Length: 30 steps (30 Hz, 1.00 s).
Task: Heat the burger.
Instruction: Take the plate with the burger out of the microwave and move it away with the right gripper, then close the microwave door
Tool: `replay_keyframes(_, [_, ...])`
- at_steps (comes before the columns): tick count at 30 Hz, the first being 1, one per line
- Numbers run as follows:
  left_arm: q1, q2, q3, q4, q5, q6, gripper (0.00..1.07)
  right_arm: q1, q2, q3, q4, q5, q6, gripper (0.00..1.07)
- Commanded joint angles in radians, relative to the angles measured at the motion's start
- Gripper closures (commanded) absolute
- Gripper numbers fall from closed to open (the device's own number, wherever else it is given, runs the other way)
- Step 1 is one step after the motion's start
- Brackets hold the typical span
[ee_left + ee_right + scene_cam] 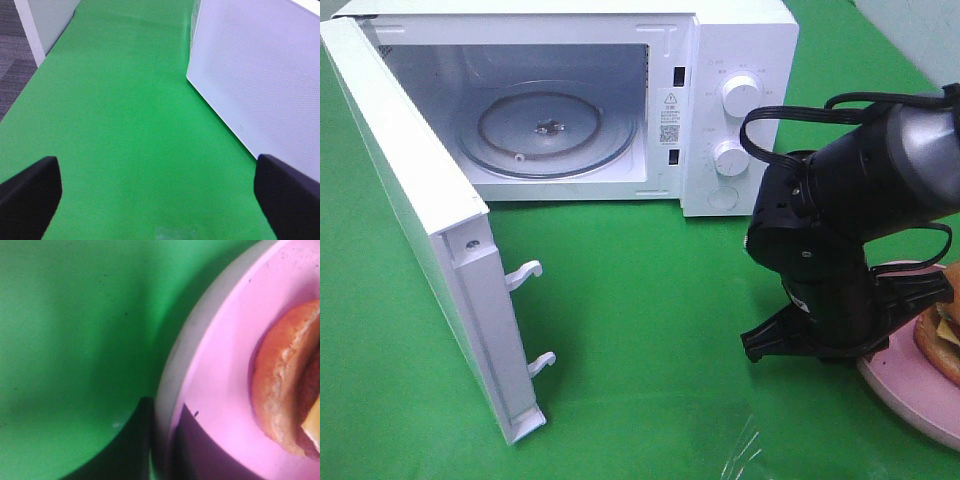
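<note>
The burger (942, 335) lies on a pink plate (910, 400) at the right edge of the green table, partly cut off by the frame. In the right wrist view its brown bun (285, 380) sits on the plate (220, 365). My right gripper (860, 345) is low at the plate's near-left rim. Its dark fingertips (142, 440) flank the rim, closed on it (162, 440). My left gripper (157, 200) is open and empty above bare cloth, and out of the high view.
The white microwave (740, 60) stands at the back with its door (410, 200) swung wide open to the left and a glass turntable (548, 130) inside. A white perforated panel (260, 65) of it stands beside my left gripper.
</note>
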Motion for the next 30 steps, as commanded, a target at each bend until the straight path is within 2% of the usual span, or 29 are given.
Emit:
replay_keyframes(1, [0.001,-0.005,0.002,-0.005,-0.004,-0.002,0.1,-0.003,0.003,-0.005,-0.016,0.037,0.019,1.01])
replay_keyframes(5, [0.001,-0.005,0.002,-0.005,-0.004,-0.002,0.1,-0.003,-0.014,-0.005,0.029,0.016,-0.006,0.89])
replay_keyframes(8, [0.001,-0.005,0.002,-0.005,-0.004,-0.002,0.1,-0.003,-0.025,-0.005,0.036,0.006,-0.014,0.86])
replay_keyframes(10, [0.001,-0.005,0.002,-0.005,-0.004,-0.002,0.1,-0.003,-0.079,-0.005,0.046,-0.035,-0.034,0.75])
replay_keyframes(11, [0.001,-0.005,0.002,-0.005,-0.004,-0.002,0.1,-0.003,-0.079,-0.005,0.046,-0.035,-0.034,0.75])
replay_keyframes(12, [0.001,-0.005,0.002,-0.005,-0.004,-0.002,0.1,-0.003,-0.112,-0.005,0.06,-0.058,-0.05,0.69])
replay_keyframes(17, [0.001,-0.005,0.002,-0.005,-0.004,-0.002,0.1,-0.003,-0.162,-0.005,0.082,-0.084,-0.08,0.66])
replay_keyframes(24, [0.001,-0.005,0.002,-0.005,-0.004,-0.002,0.1,-0.003,-0.295,-0.005,0.165,-0.161,-0.266,0.64])
replay_keyframes(27, [0.001,-0.005,0.002,-0.005,-0.004,-0.002,0.1,-0.003,-0.348,-0.005,0.212,-0.184,-0.345,0.58])
replay_keyframes(28, [0.001,-0.005,0.002,-0.005,-0.004,-0.002,0.1,-0.003,-0.385,-0.005,0.232,-0.199,-0.397,0.5])
replay_keyframes(30, [0.001,-0.005,0.002,-0.005,-0.004,-0.002,0.1,-0.003,-0.417,-0.005,0.247,-0.212,-0.443,0.47])
